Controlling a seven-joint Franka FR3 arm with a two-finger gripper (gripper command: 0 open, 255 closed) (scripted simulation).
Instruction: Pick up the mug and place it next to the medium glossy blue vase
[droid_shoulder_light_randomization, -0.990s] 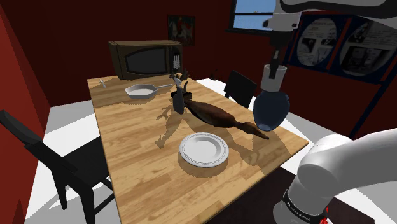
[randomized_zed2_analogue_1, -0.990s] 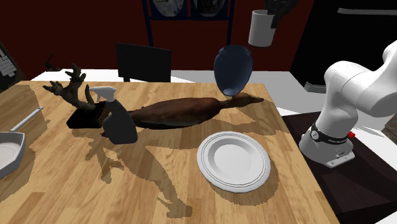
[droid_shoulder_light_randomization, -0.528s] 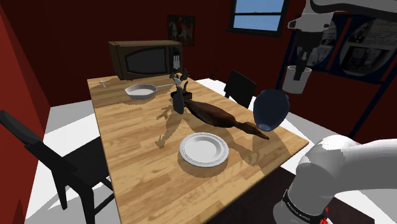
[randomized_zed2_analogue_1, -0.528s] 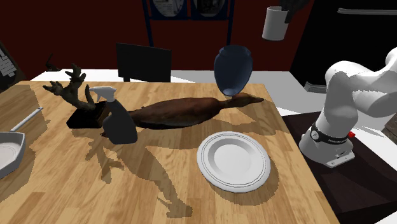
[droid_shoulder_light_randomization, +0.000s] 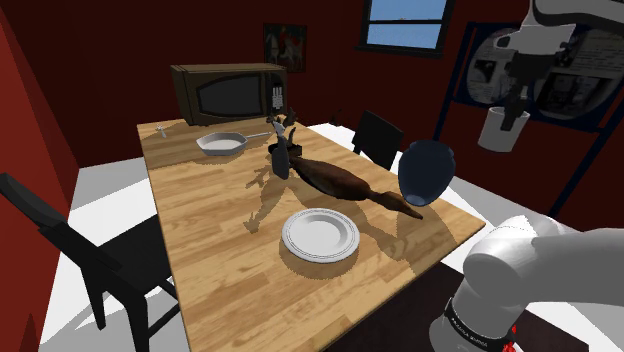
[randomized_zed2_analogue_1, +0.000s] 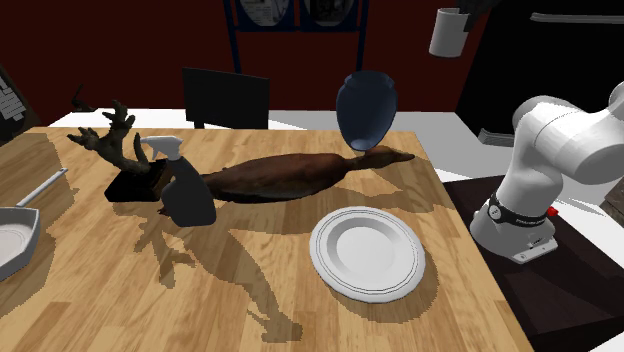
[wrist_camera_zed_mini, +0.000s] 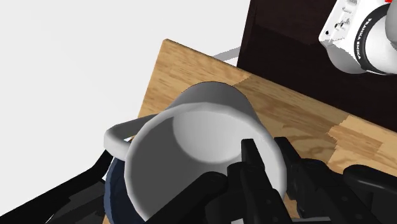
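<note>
Clenched on the wall of the white mug (wrist_camera_zed_mini: 203, 127), the gripper (wrist_camera_zed_mini: 268, 159) holds it aloft, so the carry seems in hand, and next it must come down onto the table (wrist_camera_zed_mini: 191, 63) beside the blue vase (randomized_zed2_analogue_1: 365, 108) well below the jaws.

A white plate (droid_shoulder_light_randomization: 320, 235) lies on the wooden table (droid_shoulder_light_randomization: 205, 250); a pan (droid_shoulder_light_randomization: 221, 143) sits near the dark microwave (droid_shoulder_light_randomization: 230, 92).

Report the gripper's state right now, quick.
Gripper: closed on the rim of the white mug, holding it in the air.
</note>
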